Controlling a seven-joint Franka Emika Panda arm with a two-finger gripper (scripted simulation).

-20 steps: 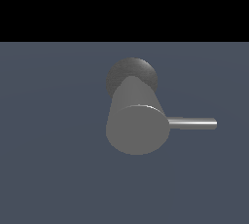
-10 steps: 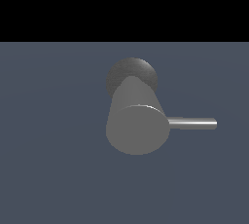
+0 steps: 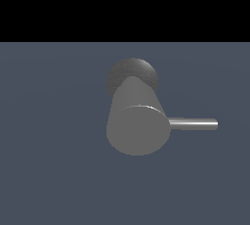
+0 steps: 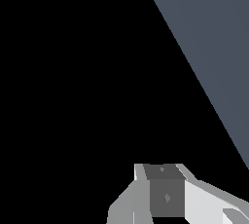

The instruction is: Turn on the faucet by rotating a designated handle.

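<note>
The gripper [image 4: 168, 196] is showing only in the wrist view, as a white and grey body at the frame edge. A fingertip with its dark pad is showing at the bottom edge, with nothing against it, but how far the jaws are standing apart cannot be told. Nothing is appearing near it except a slate-blue floor [image 4: 209, 38] against black.

The faucet [image 3: 138, 121] is sitting away from the gripper, sharing no view with it, on a darker round base [image 3: 132, 75]. The handle [image 3: 193, 123] is projecting level toward the exterior view's right, untouched.
</note>
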